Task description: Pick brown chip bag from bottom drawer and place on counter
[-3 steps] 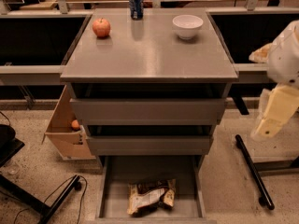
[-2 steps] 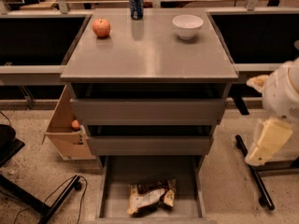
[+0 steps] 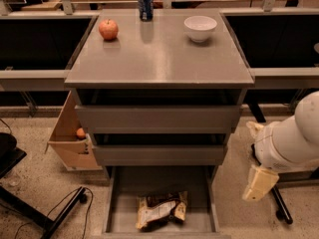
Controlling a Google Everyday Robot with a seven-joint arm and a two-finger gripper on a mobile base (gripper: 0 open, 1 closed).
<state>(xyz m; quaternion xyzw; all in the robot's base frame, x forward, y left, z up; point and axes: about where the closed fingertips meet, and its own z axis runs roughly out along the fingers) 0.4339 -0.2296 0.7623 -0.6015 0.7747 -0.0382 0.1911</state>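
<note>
The cream-coloured two-finger gripper on its white wrist piece [image 3: 259,182] had descended over the last second. It had stood beside the upper drawers, off the right edge of the large flat grey counter [image 3: 159,59]. It now hung below and outside the near-right corner, roughly level with the gap above the bottom drawer [image 3: 149,183]. It remained well apart from the cabinet, and it was fully open. The white arm [image 3: 294,136] behind it had come down with it. The crinkled dark-brown and yellow-tan chip bag [image 3: 162,209] had not shifted. It lay flat on the floor of that wide, shallow grey tray, which was pulled out beneath the near edge of the counter, and it sat toward the front and slightly right of centre. On the counter nothing had moved. A red apple [image 3: 108,29] stood near the far-left corner, a blue drink can [image 3: 145,4] at the middle of the far edge, and a white bowl [image 3: 200,28] near the far-right corner. The middle and near portions were bare. An open cardboard box [image 3: 67,143] stood on the floor to the left. Assessment: the approach was under way and the grasp not yet begun. The gripper would have to travel left over the drawer's right wall and down onto the bag.
</note>
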